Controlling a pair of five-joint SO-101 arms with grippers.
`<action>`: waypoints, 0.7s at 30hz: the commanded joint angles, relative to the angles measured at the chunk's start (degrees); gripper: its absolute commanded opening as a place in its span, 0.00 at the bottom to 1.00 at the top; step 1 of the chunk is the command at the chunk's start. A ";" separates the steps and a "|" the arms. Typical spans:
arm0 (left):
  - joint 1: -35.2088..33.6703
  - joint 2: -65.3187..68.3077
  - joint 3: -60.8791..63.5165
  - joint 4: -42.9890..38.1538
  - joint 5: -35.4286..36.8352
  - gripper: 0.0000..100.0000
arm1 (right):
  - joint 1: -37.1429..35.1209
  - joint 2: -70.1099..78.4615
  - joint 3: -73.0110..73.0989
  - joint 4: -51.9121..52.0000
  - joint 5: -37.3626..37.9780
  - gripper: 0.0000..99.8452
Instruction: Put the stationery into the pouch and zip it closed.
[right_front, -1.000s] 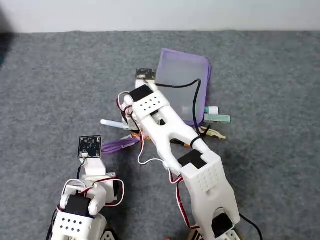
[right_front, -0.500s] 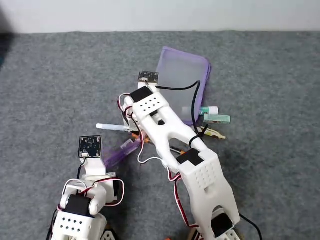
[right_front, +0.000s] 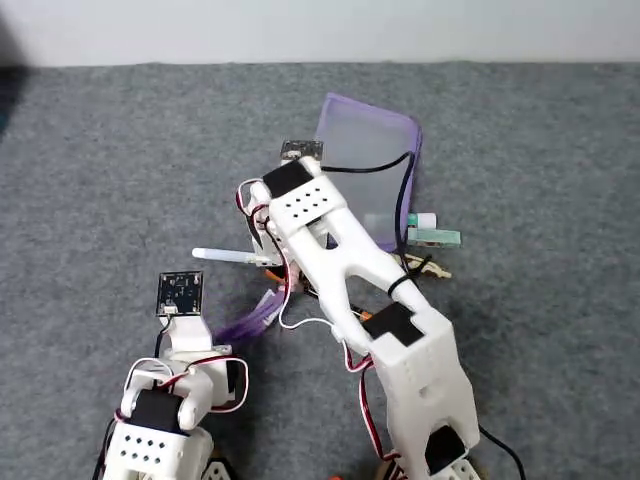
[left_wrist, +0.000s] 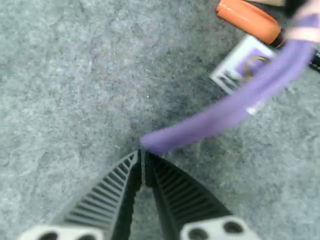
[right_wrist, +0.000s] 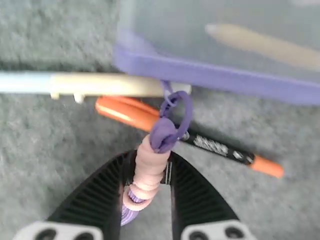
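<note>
Right hand (right_wrist: 150, 159) gripping strap (right_wrist: 167, 131), marker (right_wrist: 212, 145) print unreadable

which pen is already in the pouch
None; the pale pen, seen through the pouch wall, lies under it; the white pen and orange marker lie outside it.
</note>
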 joint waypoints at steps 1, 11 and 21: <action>0.44 -0.70 -3.30 0.18 0.35 0.01 | 1.63 -5.23 -0.88 4.44 3.52 0.01; 0.44 -0.70 -3.30 0.18 0.35 0.01 | 10.33 -8.66 -0.44 7.60 19.08 0.01; 5.19 -0.70 -3.30 -0.09 0.09 0.01 | 9.10 -24.31 18.11 7.25 19.34 0.01</action>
